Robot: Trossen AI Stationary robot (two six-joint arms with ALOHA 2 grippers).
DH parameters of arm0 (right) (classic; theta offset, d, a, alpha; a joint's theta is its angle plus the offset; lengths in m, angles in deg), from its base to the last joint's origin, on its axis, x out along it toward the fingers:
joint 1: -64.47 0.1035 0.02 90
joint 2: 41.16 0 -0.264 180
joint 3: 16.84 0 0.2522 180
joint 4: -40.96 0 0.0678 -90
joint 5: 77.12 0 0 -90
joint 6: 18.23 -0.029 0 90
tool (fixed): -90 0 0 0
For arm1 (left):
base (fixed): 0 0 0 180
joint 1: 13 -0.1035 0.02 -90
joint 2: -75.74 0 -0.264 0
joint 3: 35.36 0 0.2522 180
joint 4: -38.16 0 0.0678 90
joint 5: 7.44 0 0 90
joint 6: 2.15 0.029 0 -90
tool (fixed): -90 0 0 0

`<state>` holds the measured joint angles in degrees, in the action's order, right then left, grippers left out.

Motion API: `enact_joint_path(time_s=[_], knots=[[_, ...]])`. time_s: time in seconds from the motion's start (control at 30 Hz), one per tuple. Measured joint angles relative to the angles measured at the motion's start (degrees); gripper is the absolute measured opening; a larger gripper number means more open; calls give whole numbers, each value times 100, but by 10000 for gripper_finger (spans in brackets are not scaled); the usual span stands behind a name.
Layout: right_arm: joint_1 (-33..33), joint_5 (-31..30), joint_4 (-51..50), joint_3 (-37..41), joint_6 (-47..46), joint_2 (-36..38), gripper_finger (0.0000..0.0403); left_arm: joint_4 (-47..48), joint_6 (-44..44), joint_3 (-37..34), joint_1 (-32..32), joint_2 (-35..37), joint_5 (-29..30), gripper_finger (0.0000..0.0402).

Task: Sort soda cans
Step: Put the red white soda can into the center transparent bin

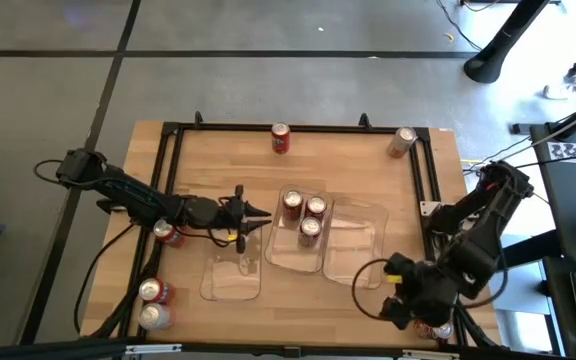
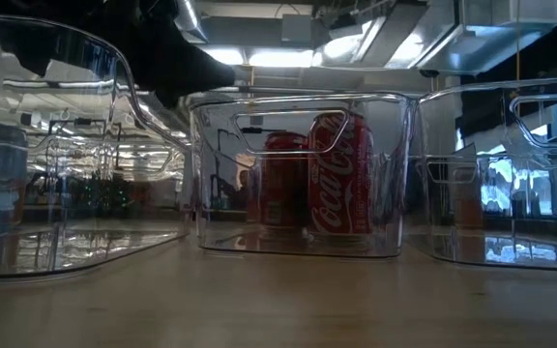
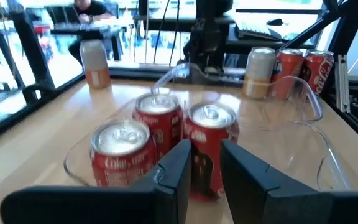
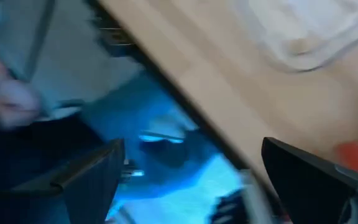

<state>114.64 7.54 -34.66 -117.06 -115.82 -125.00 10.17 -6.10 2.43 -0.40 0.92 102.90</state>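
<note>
Three red soda cans (image 1: 306, 213) stand upright in the middle clear tray (image 1: 280, 256); the low view shows two of them (image 2: 341, 188). My left gripper (image 1: 266, 220) hovers nearly closed just left of that tray, its fingers (image 3: 176, 171) in front of the nearest can (image 3: 210, 134) without touching it. Loose cans (image 1: 168, 233) stand at the far edge (image 1: 280, 138), the far right corner (image 1: 401, 141), beside the left arm and at the near left corner (image 1: 153, 303). My right gripper (image 1: 396, 303) hangs open over the near right edge, beside more cans (image 1: 438, 330).
A second clear tray (image 1: 358, 250) lies right of the middle one and a third (image 1: 233, 278) to its left near the front. A black frame (image 1: 168, 160) rims the table. The left wrist view shows three cans (image 3: 288, 65) near the right arm.
</note>
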Motion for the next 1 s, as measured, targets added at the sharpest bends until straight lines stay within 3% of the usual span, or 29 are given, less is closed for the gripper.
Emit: enact_joint_path(time_s=[0.13, 0.23, 0.37, 0.53, 0.63, 1.0], knots=[[104, -548, 622, -1, -47, -71, 374, -292, 153, 2, 0, 0, 2, 76], [125, -386, 628, -2, 177, -292, 374, -461, 194, 4, 0, 0, 2, 76], [194, 740, 247, 0, 220, -737, 374, -446, 237, 4, 0, -1, 0, 76], [258, 2577, -579, 2, 202, -1266, 374, -513, 294, 4, -1, -2, 1, 76], [274, 3271, -993, 2, 342, -1413, 374, -523, 289, 4, -33, -2, 0, 76], [613, 3197, -1175, 0, 644, -1596, 374, -521, 271, 4, -33, -2, 4, 76]])
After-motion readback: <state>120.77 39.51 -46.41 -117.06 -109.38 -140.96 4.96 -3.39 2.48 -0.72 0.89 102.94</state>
